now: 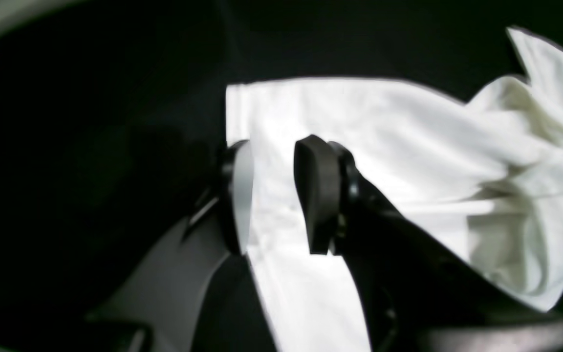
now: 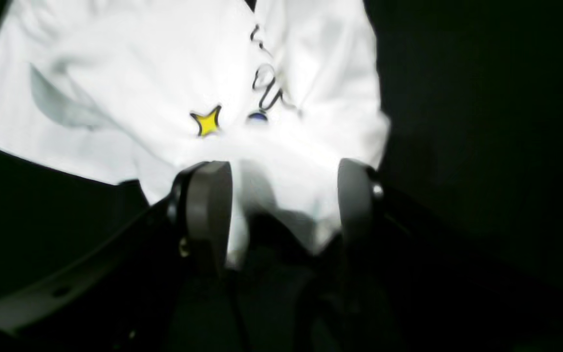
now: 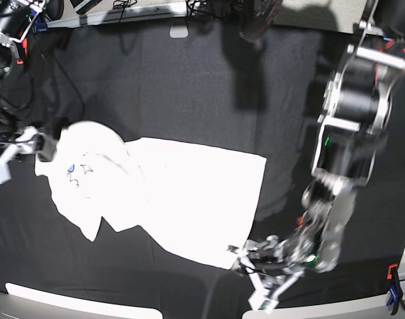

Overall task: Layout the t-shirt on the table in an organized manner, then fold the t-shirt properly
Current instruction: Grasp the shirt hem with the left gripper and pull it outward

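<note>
White t-shirt with yellow star, blue mark, black table

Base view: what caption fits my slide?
Two robot arms spread a white t-shirt on a black table.

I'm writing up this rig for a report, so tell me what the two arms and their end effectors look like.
Both arms are bulky black and silver-grey segmented housings with small red accents. The left end effector has two flat, rounded paddle-like fingers, matte black with a pale inner face on one. The right end effector has similar dark grey paddles on black brackets with small screws.
</note>
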